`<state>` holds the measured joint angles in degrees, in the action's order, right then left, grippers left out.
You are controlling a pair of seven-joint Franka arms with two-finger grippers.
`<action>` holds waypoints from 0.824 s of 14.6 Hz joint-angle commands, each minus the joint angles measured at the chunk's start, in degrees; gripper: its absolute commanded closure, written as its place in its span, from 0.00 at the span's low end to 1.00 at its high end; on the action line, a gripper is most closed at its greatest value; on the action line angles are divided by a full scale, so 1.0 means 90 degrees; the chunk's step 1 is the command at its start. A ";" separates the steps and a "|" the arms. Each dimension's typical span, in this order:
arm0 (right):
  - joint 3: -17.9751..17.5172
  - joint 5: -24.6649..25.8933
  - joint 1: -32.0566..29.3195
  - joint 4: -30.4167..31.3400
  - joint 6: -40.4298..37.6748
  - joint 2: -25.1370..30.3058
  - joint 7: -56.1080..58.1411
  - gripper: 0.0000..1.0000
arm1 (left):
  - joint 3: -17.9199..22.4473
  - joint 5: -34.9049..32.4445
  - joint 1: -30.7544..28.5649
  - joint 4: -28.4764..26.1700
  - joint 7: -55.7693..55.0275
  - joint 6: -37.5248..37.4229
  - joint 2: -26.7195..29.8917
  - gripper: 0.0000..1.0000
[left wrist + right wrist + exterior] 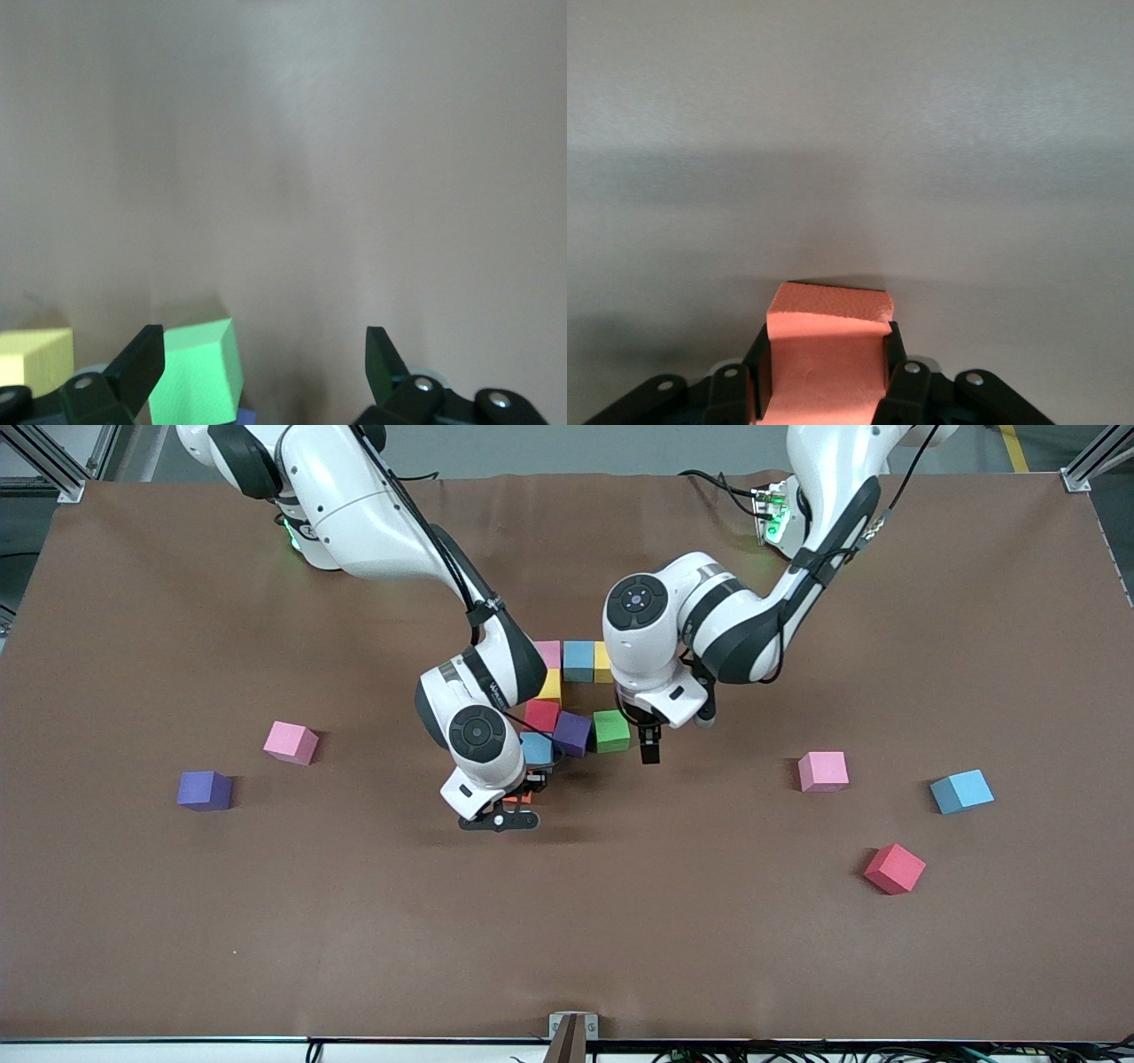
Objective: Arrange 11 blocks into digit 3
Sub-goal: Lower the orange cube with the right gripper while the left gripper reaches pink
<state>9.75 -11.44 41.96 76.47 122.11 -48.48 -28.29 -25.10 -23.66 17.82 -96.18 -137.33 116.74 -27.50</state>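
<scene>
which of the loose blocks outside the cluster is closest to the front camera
The red block toward the left arm's end of the table. It lies lower in the front view than the loose pink, blue and purple blocks.

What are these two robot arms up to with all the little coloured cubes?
They are laying blocks into a figure mid-table. The right gripper is shut on an orange block, low at the cluster's nearer edge. The left gripper stands open beside the green block, holding nothing. Five loose blocks lie apart: pink and purple toward the right arm's end, pink, blue and red toward the left arm's.
</scene>
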 commanded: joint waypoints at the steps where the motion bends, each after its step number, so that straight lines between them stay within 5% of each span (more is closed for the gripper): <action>1: -0.0009 -0.0204 0.0093 -0.0118 0.0172 -0.0150 -0.0128 0.51 | -0.0043 -0.0047 -0.0329 0.0588 0.1231 -0.0422 -0.0020 0.00; 12: -0.0058 -0.0204 0.0259 -0.0333 0.0192 -0.0335 -0.0489 0.51 | 0.0015 -0.0095 -0.2009 0.1028 0.7589 -0.0334 -0.0488 0.00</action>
<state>9.18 -11.76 43.62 75.11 123.34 -49.47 -31.66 -24.48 -23.66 0.79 -89.89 -76.94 114.35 -29.85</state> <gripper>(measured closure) 0.493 0.000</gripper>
